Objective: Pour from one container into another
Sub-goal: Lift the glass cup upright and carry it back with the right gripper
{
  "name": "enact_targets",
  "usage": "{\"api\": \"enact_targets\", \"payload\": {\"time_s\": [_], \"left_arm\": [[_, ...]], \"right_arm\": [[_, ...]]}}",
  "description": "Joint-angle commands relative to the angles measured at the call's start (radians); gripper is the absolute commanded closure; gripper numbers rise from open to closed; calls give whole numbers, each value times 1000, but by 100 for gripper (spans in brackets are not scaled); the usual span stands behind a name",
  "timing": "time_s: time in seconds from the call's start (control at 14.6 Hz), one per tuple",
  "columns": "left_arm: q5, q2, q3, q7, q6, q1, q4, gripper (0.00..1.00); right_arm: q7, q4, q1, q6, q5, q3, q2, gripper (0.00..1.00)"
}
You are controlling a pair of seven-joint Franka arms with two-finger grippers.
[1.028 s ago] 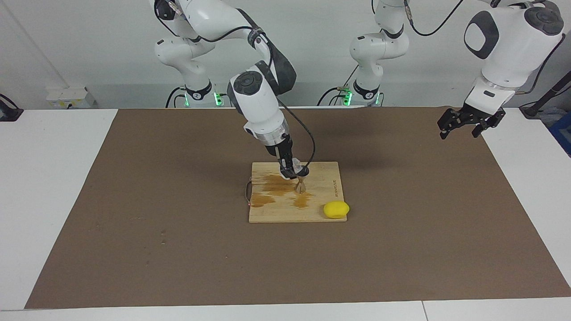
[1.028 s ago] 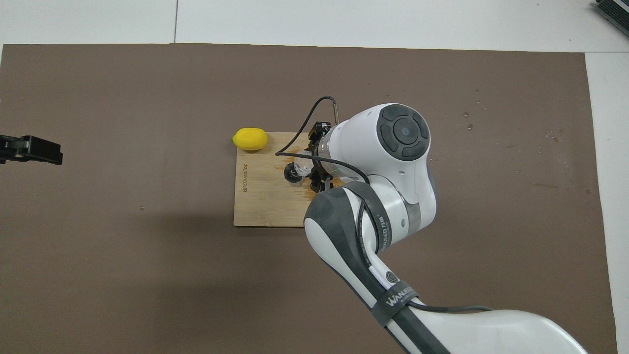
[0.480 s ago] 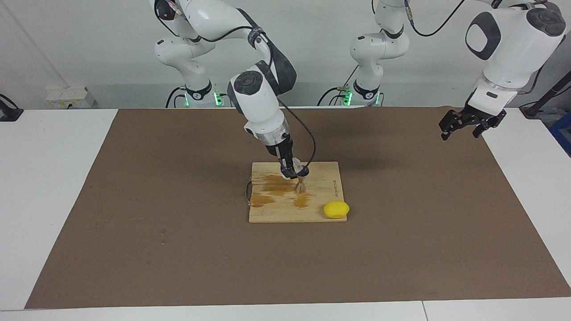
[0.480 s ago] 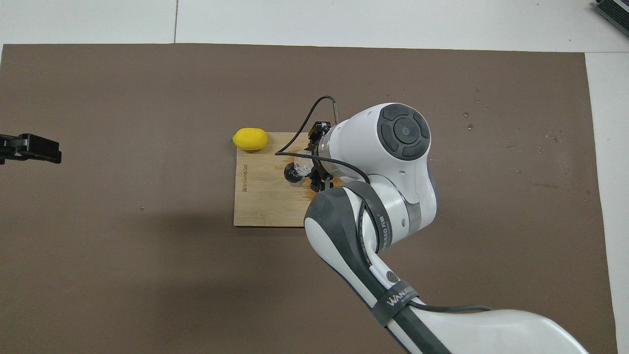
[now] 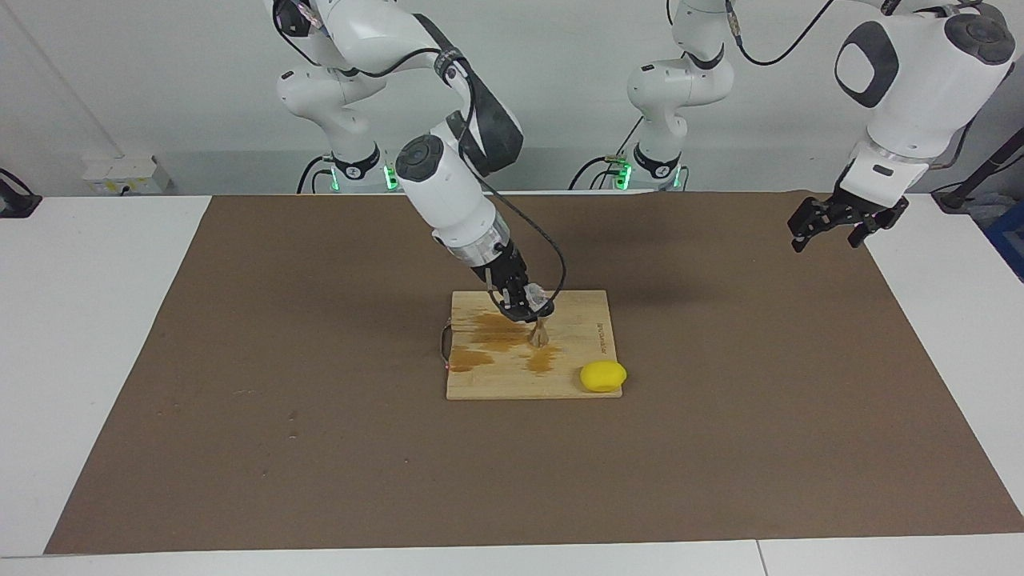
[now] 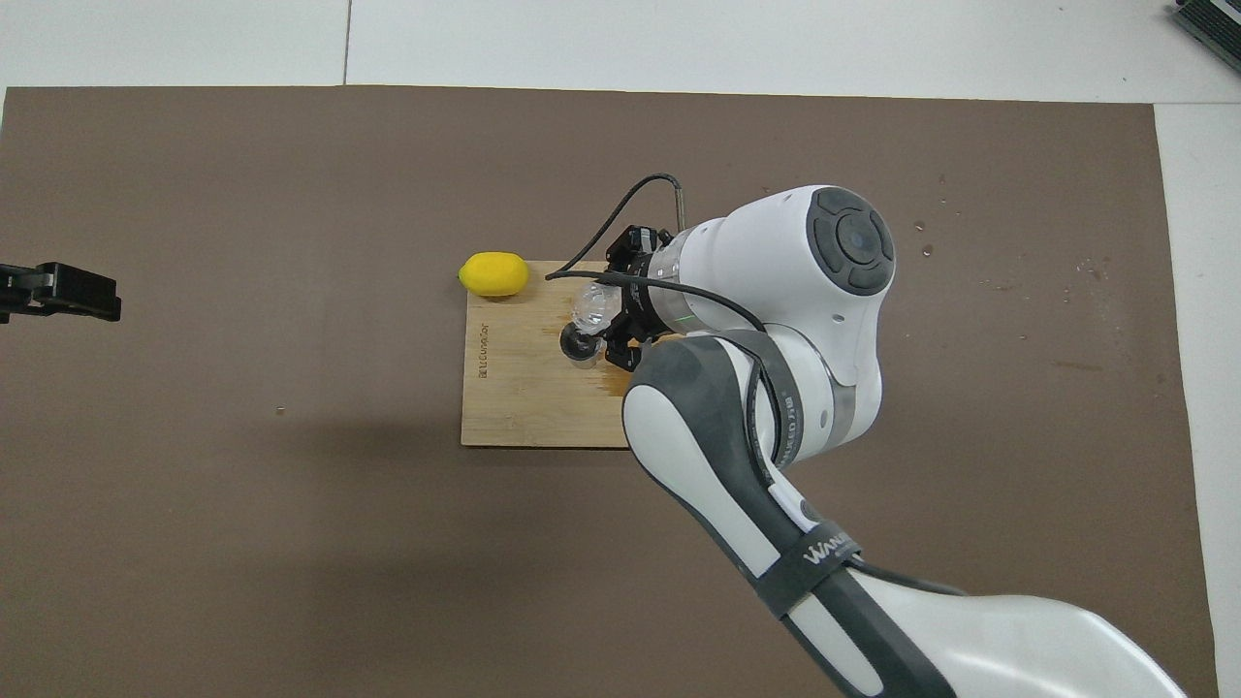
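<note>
The small clear glass cup (image 5: 540,302) (image 6: 592,304) is tipped on its side in my right gripper (image 5: 524,305) (image 6: 611,317), which is shut on it just above the wooden board (image 5: 576,320) (image 6: 514,397). Directly under the cup stands the steel hourglass jigger (image 5: 540,334) (image 6: 580,342), upright on the board amid dark wet stains (image 5: 496,332). My left gripper (image 5: 838,222) (image 6: 60,290) hangs open and empty in the air over the mat's edge at the left arm's end of the table, waiting.
A yellow lemon (image 5: 603,376) (image 6: 494,273) lies at the board's corner farthest from the robots, toward the left arm's end. A black cable (image 6: 620,208) loops off the right wrist above the board. The brown mat (image 5: 280,360) covers the table.
The right wrist has leaned toward the right arm's end of the table, turning the glass cup, which has shifted slightly over the jigger. The left arm has barely moved.
</note>
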Motion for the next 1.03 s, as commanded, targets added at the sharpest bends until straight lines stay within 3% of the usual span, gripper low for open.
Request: {"api": "enact_targets", "payload": {"time_s": [0.0,0.41,0.62,0.96], "left_arm": [[-7,1,4,-13,-20,-8,11,0],[-7,-43,9,-5,-192,4,43,0],[-7,-37,6,-2,-282,5,138,0],[-4,-46,-25,1,-290,45,138,0]], "right_arm": [[-85,7,-38,9,113,10,1,100],[-286,-22,-162,-33,369,16,-29,100],[-425,-57,-254,-116,495,16,-51,100],[-608,-153,-423,-248,621,16,-101,100]]}}
